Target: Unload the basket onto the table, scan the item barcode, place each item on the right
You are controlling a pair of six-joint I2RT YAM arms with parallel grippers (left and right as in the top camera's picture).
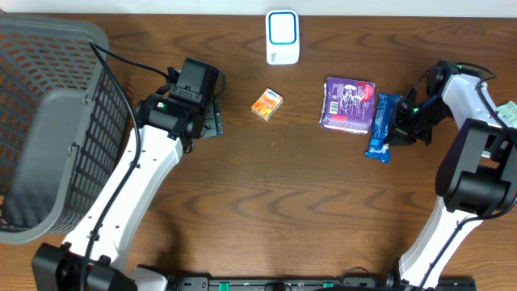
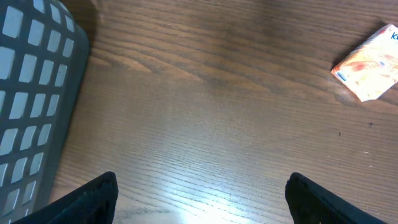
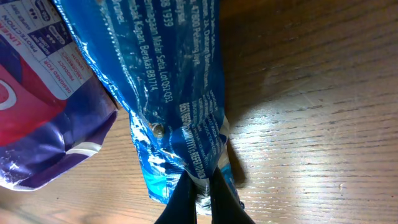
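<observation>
The blue crinkled plastic packet lies flat on the brown wooden table at its right side, long axis running away from the robot, just beside and possibly touching the purple soft pack to its left. The right gripper is closed, its two dark fingers pinching the packet's crimped end seal. This is likely chosen because the flat seal gives thin jaws something to bite on while the printed faces stay uncovered for reading. Packet not yet lifted, judging by its flat lie on the wood. White print on the blue film is small and turned sideways; "1939" and "47000" can be made out within what looks like a maker's address, the rest too fine to trust. No barcode shows on the face in view, so it may sit on the underside. The purple pack carries "PROTECTION" in the wrist view. The white and blue scanner unit stands at the table's far edge, well apart from the packet, presumably where the code must be presented. A small orange carton lies in front of the scanner, with blue lettering cut off at the frame edge. The left gripper hovers open and empty over bare wood, near the grey mesh basket.
</observation>
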